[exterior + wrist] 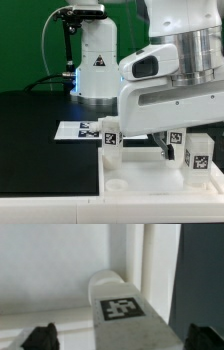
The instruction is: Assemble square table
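The white square tabletop (150, 180) lies flat on the black table, with a round hole (122, 184) showing near its front left. My gripper (161, 148) hangs low over its far right part, jaws wide apart. In the wrist view a white leg (122, 308) with a black-and-white tag runs between the two dark fingertips (40, 336), with a gap on each side, so my gripper (122, 336) is open and holds nothing. This leg rests against the tabletop (50, 269) near its edge. Another tagged leg (110, 139) stands at the far left corner, and a third (197, 153) is at the exterior view's right.
The marker board (80, 130) lies flat on the black table just behind the tabletop's left corner. The robot's base (95, 60) stands behind it with a black cable. The arm's big white links (170, 80) hide the right rear of the scene.
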`<state>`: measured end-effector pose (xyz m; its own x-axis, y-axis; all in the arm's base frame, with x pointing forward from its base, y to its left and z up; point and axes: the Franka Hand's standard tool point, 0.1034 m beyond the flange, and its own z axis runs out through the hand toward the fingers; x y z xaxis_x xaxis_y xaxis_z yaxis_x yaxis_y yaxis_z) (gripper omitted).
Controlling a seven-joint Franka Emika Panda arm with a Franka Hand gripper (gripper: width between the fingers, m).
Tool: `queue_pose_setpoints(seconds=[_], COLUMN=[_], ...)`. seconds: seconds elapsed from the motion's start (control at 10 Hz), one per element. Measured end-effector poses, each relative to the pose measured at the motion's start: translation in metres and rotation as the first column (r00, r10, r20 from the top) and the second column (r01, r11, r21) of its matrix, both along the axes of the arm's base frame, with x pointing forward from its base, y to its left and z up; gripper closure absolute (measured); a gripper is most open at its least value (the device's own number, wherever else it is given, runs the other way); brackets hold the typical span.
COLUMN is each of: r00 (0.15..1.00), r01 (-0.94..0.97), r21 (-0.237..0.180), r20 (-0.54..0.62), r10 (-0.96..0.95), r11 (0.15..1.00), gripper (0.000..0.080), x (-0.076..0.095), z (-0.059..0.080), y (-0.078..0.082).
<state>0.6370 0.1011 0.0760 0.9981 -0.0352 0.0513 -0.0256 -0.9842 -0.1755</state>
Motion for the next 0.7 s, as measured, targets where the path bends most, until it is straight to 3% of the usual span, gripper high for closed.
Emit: queue_pose_setpoints(seconds=[0.1, 0.2, 0.4, 0.7], r00=[1.0, 1.0, 0.995, 0.943], r01=[0.0, 0.015, 0.103, 0.33], r21=[0.0, 0.002, 0.007, 0.012], r20=[0.002, -0.001, -0.017, -0.057], r10=[0.0, -0.015, -0.103, -0.329], r11=[1.0, 1.0, 0.995, 0.944], gripper=[0.0272, 0.0272, 0.0513, 0.0512], x=[0.001, 0.0009, 0.0009, 0.0011], z=[0.0009, 0.0006, 0.0004, 0.0002], y=[0.0002, 0.0, 0.0, 0.0003])
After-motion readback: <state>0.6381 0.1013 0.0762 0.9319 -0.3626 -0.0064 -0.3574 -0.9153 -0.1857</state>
